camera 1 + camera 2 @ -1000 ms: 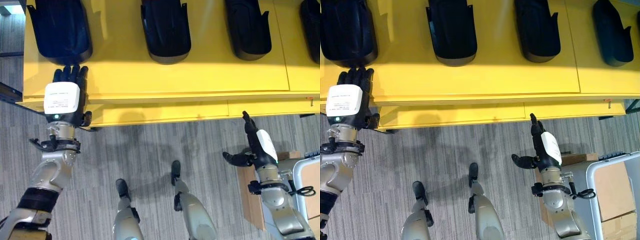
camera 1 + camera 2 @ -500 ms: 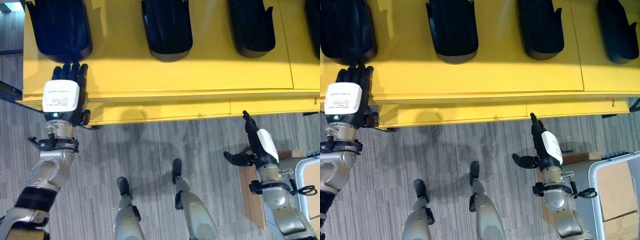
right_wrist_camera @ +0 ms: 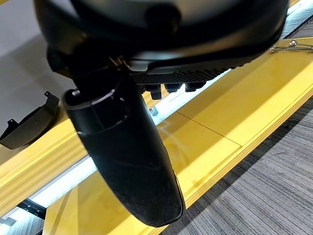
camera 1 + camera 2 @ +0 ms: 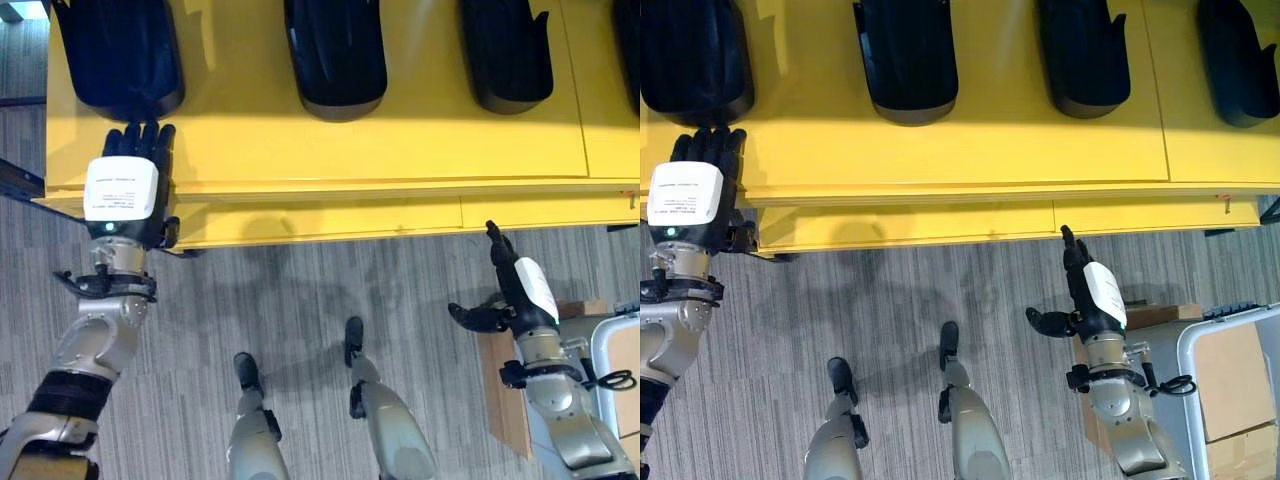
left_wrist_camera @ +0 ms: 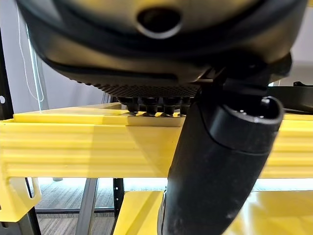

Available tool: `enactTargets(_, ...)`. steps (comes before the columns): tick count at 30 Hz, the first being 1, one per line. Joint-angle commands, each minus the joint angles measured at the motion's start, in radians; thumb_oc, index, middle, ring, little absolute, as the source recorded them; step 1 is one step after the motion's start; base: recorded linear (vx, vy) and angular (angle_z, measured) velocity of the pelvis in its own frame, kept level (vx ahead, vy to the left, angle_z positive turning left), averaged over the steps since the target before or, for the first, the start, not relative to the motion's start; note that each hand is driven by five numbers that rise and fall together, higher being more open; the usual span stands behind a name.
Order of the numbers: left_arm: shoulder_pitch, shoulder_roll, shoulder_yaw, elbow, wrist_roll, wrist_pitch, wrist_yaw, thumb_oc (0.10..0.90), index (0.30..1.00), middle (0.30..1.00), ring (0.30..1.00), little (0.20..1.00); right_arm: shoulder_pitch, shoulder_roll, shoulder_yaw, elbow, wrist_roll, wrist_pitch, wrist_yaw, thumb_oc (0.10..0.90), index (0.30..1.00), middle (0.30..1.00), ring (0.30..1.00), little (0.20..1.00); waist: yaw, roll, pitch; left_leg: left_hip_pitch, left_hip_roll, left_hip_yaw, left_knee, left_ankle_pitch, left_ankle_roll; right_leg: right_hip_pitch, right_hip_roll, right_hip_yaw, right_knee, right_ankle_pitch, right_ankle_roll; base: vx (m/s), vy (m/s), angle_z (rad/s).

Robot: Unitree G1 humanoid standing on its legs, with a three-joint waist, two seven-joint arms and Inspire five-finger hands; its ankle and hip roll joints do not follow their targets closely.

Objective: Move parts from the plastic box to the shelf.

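Note:
Several black moulded parts lie in a row on the yellow shelf (image 4: 400,150): one at the far left (image 4: 120,55), one in the middle (image 4: 335,50), one to the right (image 4: 505,50). My left hand (image 4: 122,190) lies flat over the shelf's front left edge, open, its straight fingers (image 5: 151,104) resting on the top board just short of the leftmost part. It holds nothing. My right hand (image 4: 520,290) hovers above the floor in front of the shelf's right half, open and empty, with its thumb (image 3: 127,152) spread wide. The plastic box (image 4: 1240,318) stands at the lower right.
Cardboard sheets (image 4: 1235,385) lie inside the plastic box. A brown board (image 4: 500,390) lies on the grey carpet under my right forearm. The shelf has a lower yellow level (image 3: 220,127) beneath the top one. Another black part (image 4: 1238,55) lies at the shelf's far right.
The whole picture has shifted slightly, so the camera moved. Both hands keep the same poses and places relative to the shelf.

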State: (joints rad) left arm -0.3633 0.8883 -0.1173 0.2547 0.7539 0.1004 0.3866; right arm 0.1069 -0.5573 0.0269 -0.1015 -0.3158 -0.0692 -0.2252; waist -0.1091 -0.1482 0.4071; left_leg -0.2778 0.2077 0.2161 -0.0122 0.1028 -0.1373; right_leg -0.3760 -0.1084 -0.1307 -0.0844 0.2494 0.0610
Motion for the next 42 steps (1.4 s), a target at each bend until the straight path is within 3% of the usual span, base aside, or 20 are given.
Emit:
enactTargets(1,-0.046,0.093,0.06,0.086,0.008,0.027,0.013,0.9,1.0,1.0,1.0,1.0,-0.031,-0.049,-0.081,-0.05,-0.033,-0.06,-0.042,0.9,1.0,1.0,1.0,1.0,-0.015,-0.02,-0.019,-0.09,-0.002,-0.051,0.123,-0.059,0.057,0.058,-0.088,-0.008,0.142,-0.191,0.087,0.0,0.0,0.0)
enactTargets(42,-0.052,0.142,0.067,0.109,0.009,0.033,-0.002,0.9,1.0,1.0,1.0,1.0,-0.029,-0.065,-0.095,-0.061,-0.038,-0.06,-0.024,0.9,1.0,1.0,1.0,1.0,-0.015,-0.025,-0.008,-0.129,-0.012,-0.059,0.158,-0.073,0.064,0.042,-0.092,-0.003,0.147,-0.182,0.088,0.0,0.0,0.0)
